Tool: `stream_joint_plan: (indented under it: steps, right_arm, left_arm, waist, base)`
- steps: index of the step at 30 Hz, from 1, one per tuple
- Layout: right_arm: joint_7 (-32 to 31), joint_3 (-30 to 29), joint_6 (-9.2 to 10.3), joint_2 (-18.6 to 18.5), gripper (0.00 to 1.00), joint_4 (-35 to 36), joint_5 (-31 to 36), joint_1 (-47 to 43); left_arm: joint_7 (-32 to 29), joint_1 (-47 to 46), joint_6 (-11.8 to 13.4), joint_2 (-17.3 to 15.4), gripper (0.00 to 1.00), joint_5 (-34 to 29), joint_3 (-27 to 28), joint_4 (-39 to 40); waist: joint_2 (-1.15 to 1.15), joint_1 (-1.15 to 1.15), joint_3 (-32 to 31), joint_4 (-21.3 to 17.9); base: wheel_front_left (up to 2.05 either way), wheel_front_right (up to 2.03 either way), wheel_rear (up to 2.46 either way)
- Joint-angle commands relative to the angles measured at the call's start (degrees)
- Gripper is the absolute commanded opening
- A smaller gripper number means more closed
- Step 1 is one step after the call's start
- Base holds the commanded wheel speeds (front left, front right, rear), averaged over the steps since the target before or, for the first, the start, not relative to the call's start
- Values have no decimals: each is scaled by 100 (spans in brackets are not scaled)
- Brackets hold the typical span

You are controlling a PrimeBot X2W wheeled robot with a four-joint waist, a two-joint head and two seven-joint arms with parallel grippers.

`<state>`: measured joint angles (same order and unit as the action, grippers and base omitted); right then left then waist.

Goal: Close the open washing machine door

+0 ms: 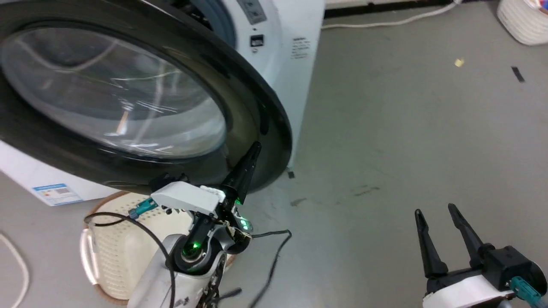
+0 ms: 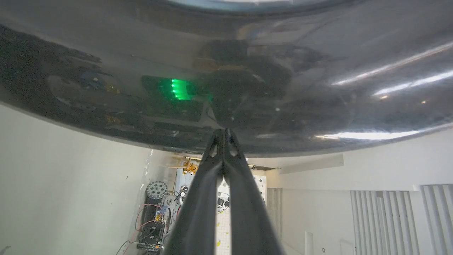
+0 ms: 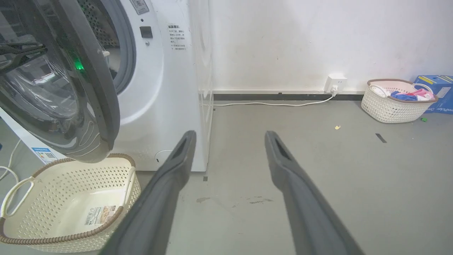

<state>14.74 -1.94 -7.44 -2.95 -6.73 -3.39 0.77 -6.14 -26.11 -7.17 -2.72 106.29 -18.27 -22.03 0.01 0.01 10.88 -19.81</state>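
Note:
The washing machine door (image 1: 128,98) stands open, its black frame and bulging glass filling the upper left of the head view; it also shows as a door (image 3: 60,88) and a glossy black frame (image 2: 247,71). My left gripper (image 1: 255,148) is shut, its tips pressed against the door's lower outer rim; in its wrist view the left gripper (image 2: 223,131) touches the frame. The white washing machine (image 1: 282,51) stands behind, with its grey-gasketed drum mouth (image 3: 120,53). My right gripper (image 1: 434,214) is open over the floor at lower right, its fingers (image 3: 177,166) spread wide.
A cream perforated basket (image 1: 120,248) sits on the floor under the door, empty in the right wrist view as basket (image 3: 67,205). A second basket (image 3: 398,101) with clothes stands by the wall near a blue box (image 3: 437,88). A white cable (image 3: 269,103) runs to a socket.

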Motion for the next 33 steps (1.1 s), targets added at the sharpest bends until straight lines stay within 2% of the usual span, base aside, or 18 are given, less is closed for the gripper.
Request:
stream_joint_plan:
  steps: [1, 6, 7, 8, 9, 11, 13, 15, 18, 21, 24, 27, 28, 29, 33]
  right_arm:
    - [26, 53, -5, 7, 100, 57, -43, 36]
    - [26, 133, -5, 7, 100, 224, -44, -154]
    - [26, 145, -5, 7, 100, 250, -43, -207]
    - [26, 164, -5, 7, 100, 267, -34, -265]
    - [26, 197, -5, 7, 100, 278, -15, -325]
    - [26, 297, -5, 7, 100, 295, 8, -438]
    - [26, 373, -5, 7, 100, 313, 26, -521]
    - [26, 432, -5, 7, 100, 327, 38, -577]
    - [26, 550, -5, -15, 100, 348, 42, -636]
    - [26, 763, -5, -64, 100, 342, 57, -655]
    - [26, 1011, -5, -119, 100, 306, 69, -651]
    - [26, 1223, -5, -169, 98, 239, 46, -641]
    - [26, 1270, -5, -181, 42, 202, 27, -629]
    - [26, 1318, -5, -190, 0, 168, -7, -608]
    - [26, 1534, -5, -355, 0, 18, -32, -406]
  left_arm:
    - [37, 83, -28, -35, 0, -241, -18, 138]
    - [177, 884, -30, -402, 0, -1171, -163, 966]
    - [247, 1085, -30, -524, 25, -1396, -216, 1161]
    - [358, 1285, -30, -658, 87, -1638, -265, 1344]
    - [514, 1480, -31, -791, 100, -1880, -294, 1507]
    - [983, 1826, -31, -1112, 100, -2483, -322, 1782]
    - [1574, 2083, -31, -1559, 100, -3403, -432, 1915]
    - [1976, 2314, 3, -1846, 100, -4288, -375, 1779]
    - [2104, 2453, 478, -2096, 100, -5981, -156, 1720]
    - [2110, 2659, 960, -1988, 100, -7526, 169, 2009]
    - [2111, 2962, 1250, -1723, 100, -8419, 447, 2255]
    - [2112, 3180, 1345, -1560, 100, -9039, 504, 2346]
    - [2112, 3219, 1357, -1517, 100, -9184, 511, 2348]
    - [2112, 3251, 1366, -1470, 100, -9297, 521, 2360]
    - [2113, 3298, 1255, -1318, 100, -9488, 591, 2353]
  waist:
    - [-1, -1, -207, 223]
    - [-1, -1, -593, 654]
    - [-1, -1, -673, 751]
    - [-1, -1, -757, 850]
    - [-1, -1, -843, 946]
    - [-1, -1, -984, 1113]
    - [-1, -1, -1072, 1288]
    - [-1, -1, -1134, 1451]
    - [-1, -1, -1200, 1691]
    - [-1, -1, -1227, 1880]
    - [-1, -1, -1234, 2022]
    - [-1, -1, -1203, 2159]
    - [-1, -1, -1183, 2204]
    - [-1, -1, -1160, 2249]
    - [-1, -1, -988, 2420]
  base:
    - [0, 0, 0]
    - [0, 0, 0]
    - [0, 0, 0]
    - [0, 0, 0]
    - [0, 0, 0]
    - [0, 0, 0]
    - [0, 0, 0]
    - [0, 0, 0]
    - [0, 0, 0]
    - [0, 0, 0]
    - [0, 0, 0]
    - [0, 0, 0]
    - [0, 0, 0]
    - [0, 0, 0]
    - [0, 0, 0]
